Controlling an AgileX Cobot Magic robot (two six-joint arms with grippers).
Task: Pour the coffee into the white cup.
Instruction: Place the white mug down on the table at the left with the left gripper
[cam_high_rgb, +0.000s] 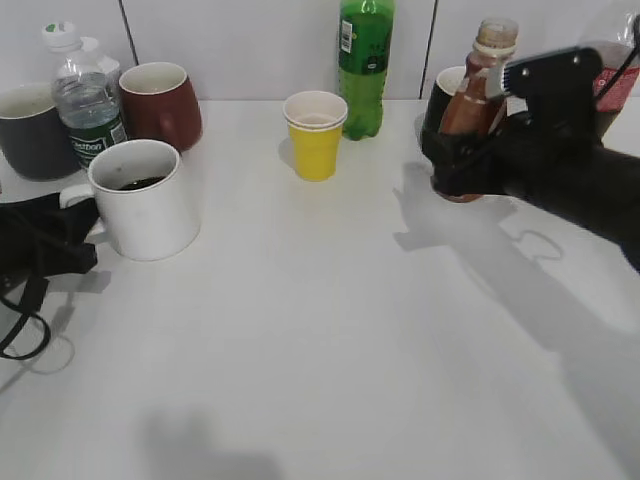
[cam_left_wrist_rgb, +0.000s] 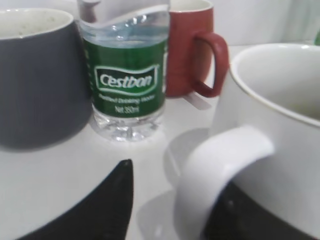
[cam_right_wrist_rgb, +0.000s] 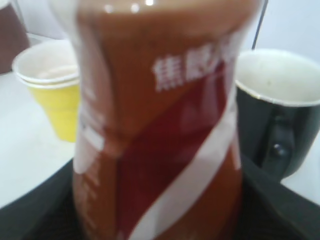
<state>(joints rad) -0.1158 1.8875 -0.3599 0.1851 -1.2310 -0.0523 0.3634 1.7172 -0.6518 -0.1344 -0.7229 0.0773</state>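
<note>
The white cup (cam_high_rgb: 145, 205) stands at the left of the table with dark liquid in its bottom. Its handle (cam_left_wrist_rgb: 220, 170) lies between the fingers of my left gripper (cam_left_wrist_rgb: 175, 192), which is open: the left finger (cam_left_wrist_rgb: 107, 205) stands clear of the handle and the other shows dark under the handle's loop. At the back right, my right gripper (cam_high_rgb: 465, 165) is shut on the coffee bottle (cam_high_rgb: 478, 85), which is upright with its cap off. The bottle's brown label (cam_right_wrist_rgb: 160, 125) fills the right wrist view.
Behind the white cup stand a dark grey mug (cam_high_rgb: 30, 130), a water bottle (cam_high_rgb: 85, 105) and a red-brown mug (cam_high_rgb: 160, 105). A yellow paper cup (cam_high_rgb: 315, 135) and a green bottle (cam_high_rgb: 365, 65) are at the back centre. A black mug (cam_right_wrist_rgb: 277, 110) sits just behind the coffee bottle.
</note>
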